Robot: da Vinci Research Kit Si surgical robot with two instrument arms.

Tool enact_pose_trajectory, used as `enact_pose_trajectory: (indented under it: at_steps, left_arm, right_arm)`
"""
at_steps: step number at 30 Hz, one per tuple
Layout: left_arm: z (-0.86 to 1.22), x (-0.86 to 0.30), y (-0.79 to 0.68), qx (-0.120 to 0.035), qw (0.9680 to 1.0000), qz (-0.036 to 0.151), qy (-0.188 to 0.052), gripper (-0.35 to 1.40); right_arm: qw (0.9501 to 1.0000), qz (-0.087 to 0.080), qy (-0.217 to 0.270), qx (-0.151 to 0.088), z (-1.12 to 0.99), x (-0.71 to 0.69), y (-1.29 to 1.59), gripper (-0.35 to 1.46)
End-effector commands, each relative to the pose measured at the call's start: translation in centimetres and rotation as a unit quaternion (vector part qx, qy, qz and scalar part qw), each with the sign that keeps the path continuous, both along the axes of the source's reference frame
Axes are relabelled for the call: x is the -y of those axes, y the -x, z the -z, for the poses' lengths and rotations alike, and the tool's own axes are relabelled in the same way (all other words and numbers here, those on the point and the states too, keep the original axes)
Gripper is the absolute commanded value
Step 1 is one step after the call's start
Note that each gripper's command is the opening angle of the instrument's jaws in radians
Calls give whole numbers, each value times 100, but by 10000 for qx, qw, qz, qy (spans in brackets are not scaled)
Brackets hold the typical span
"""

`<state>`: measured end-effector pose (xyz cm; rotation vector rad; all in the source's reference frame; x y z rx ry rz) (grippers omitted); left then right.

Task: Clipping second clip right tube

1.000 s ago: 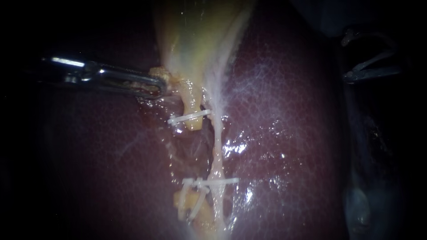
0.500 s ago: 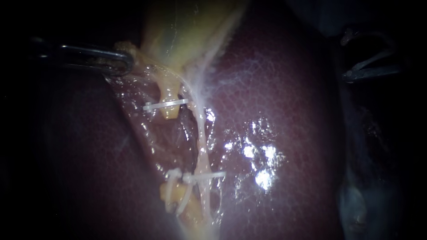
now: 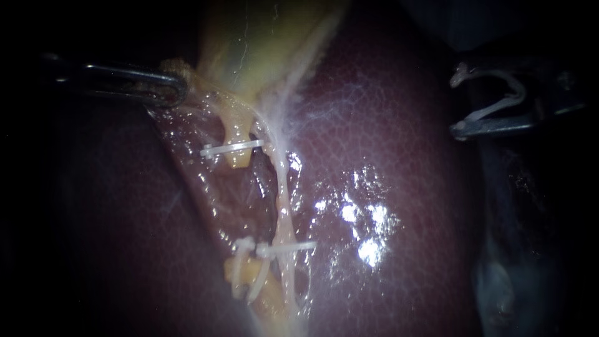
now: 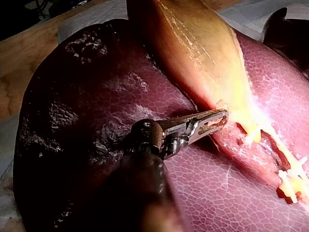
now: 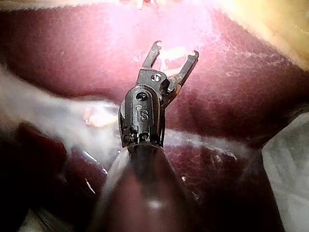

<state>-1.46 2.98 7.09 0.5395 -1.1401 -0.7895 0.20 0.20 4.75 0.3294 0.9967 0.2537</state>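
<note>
The right tube (image 3: 282,184), seemingly soft, slick and easily torn, runs down the middle of the liver (image 3: 399,187), tensioned by my left instrument (image 3: 180,90), jaws clamped on the gallbladder (image 3: 262,43); my right instrument (image 3: 455,105), jaws wide around a fresh clip (image 3: 499,107), should straddle the tube's bare stretch.

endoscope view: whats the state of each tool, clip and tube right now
left instrument: jaws shut on tissue at the gallbladder's edge
right instrument: off to the side, jaws holding new clip
new clip: open, on no tube
upper clip: closed on left tube
lower clip: closed on right tube
right tube: whole, one clip on it
left tube: parted below upper clip
</note>
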Motion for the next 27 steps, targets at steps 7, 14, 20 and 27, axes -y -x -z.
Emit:
enact_pose_trajectory:
  at_steps: [7,14,20,27]
  left_arm:
    - [1,2,1,-7,10000,8,3,-35]
    - [2,3,2,-13,10000,15,4,-35]
    - [2,5,3,-17,10000,19,7,-35]
    - [5,7,4,-22,10000,27,8,-35]
  right_arm:
    - [9978,-164,-634,-103,-13,32,-32,49]
    - [9946,-184,-1007,-184,-29,57,-58,49]
    - [9909,-177,-1314,-236,-44,77,-80,49]
    - [9842,-161,-1743,-267,-67,99,-104,49]
